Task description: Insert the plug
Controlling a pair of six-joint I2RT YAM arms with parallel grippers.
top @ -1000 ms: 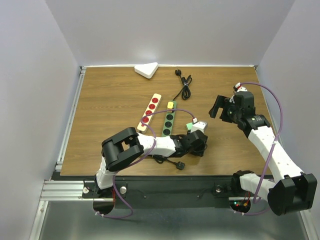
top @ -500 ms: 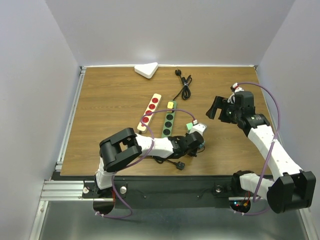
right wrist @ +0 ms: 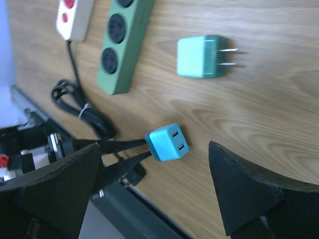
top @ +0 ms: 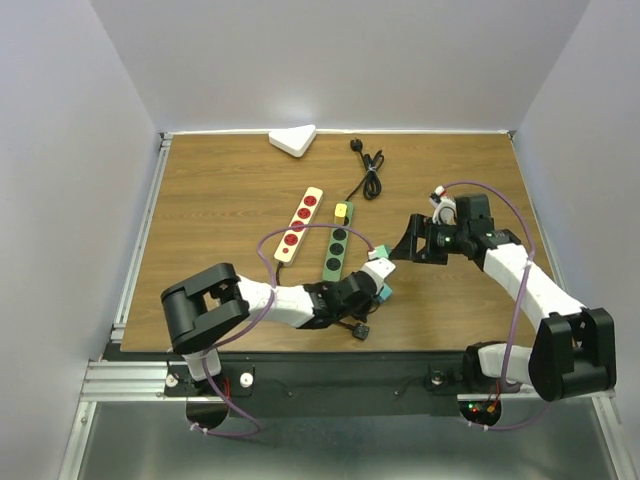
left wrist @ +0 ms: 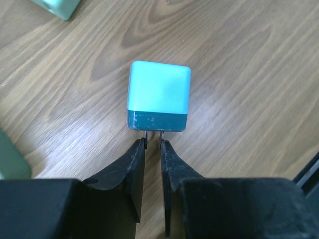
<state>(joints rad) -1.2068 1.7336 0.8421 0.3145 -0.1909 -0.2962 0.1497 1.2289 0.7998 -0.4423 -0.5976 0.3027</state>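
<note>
Blue plug [left wrist: 159, 94] sits just past left pincer [left wrist: 152, 143] tips, prongs [left wrist: 147, 133] nipped betw. them; right pincer [right wrist: 152, 189] wide, nearby.

Bright, even overhead light w/ soft shadows — wrist views sharp mid-frame.

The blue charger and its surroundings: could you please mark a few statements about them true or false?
1. The left gripper is shut on the prongs of the blue charger. True.
2. The blue charger is plugged into the green power strip. False: it sits apart from the strip, in the left gripper.
3. The right gripper is open and holds nothing. True.
4. The mint charger is plugged into the cream power strip. False: it lies loose on the table, prongs bare.
</note>
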